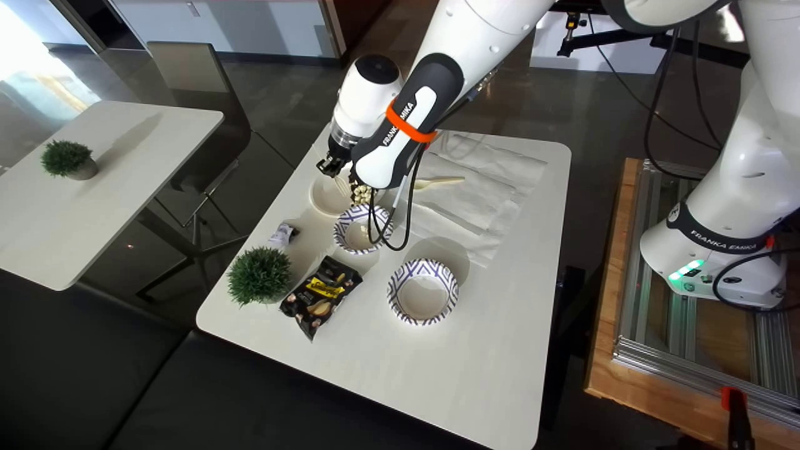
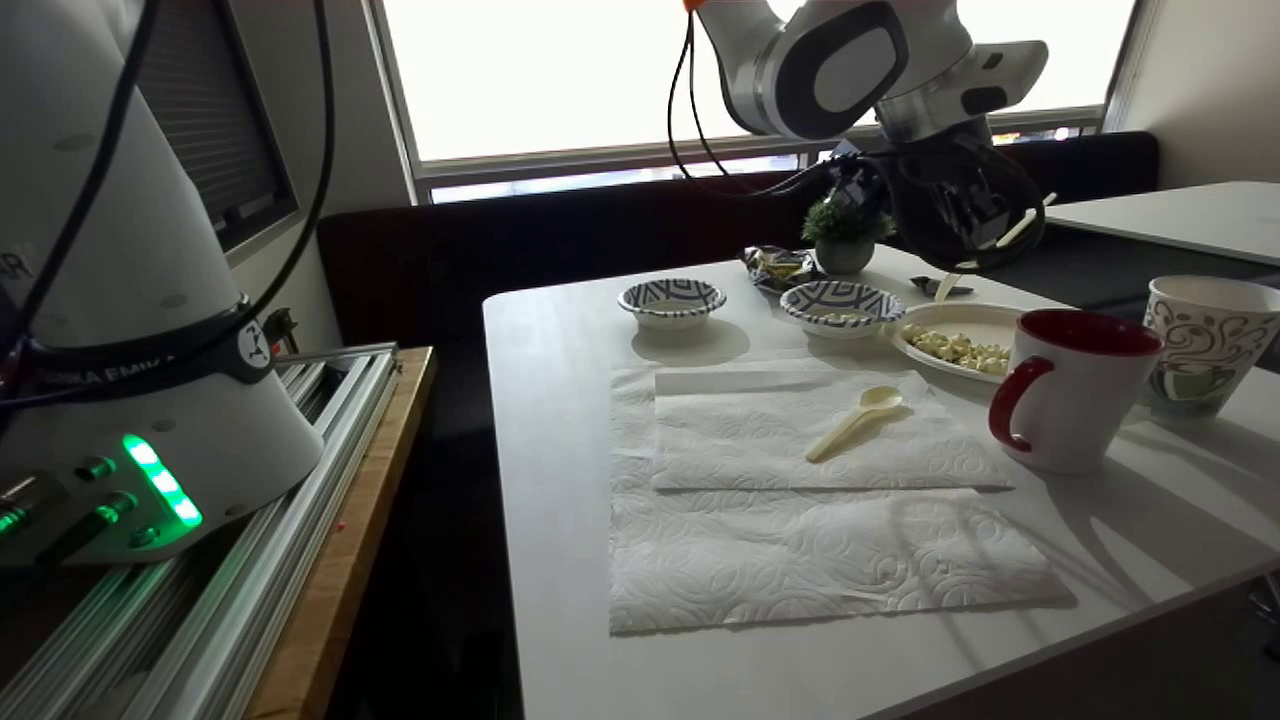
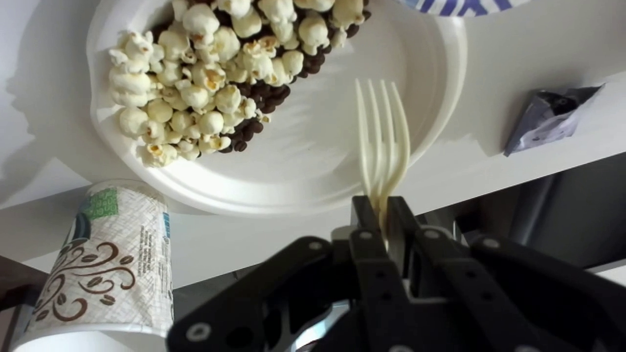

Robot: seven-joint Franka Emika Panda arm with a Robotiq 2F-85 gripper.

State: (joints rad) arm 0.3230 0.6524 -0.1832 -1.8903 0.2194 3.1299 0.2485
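One cream fork (image 3: 380,187) (slim, smooth, four-tined) is pinched in the gripper (image 3: 382,208) over the plate (image 3: 318,142). On the plate lie popcorn (image 3: 195,97) and dark pieces (image 3: 268,97); beside it are a cup (image 3: 105,264) and bowl (image 3: 462,7); farther from it, a wrapper (image 3: 547,122).

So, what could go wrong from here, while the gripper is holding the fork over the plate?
The gripper pinches the fork by its narrow handle, so it might twist or slip if pressed against something. The popcorn is heaped near the edge of the plate, so a push could spill some onto the table. The paper cup stands close beside the plate; a sideways swing may knock it over.
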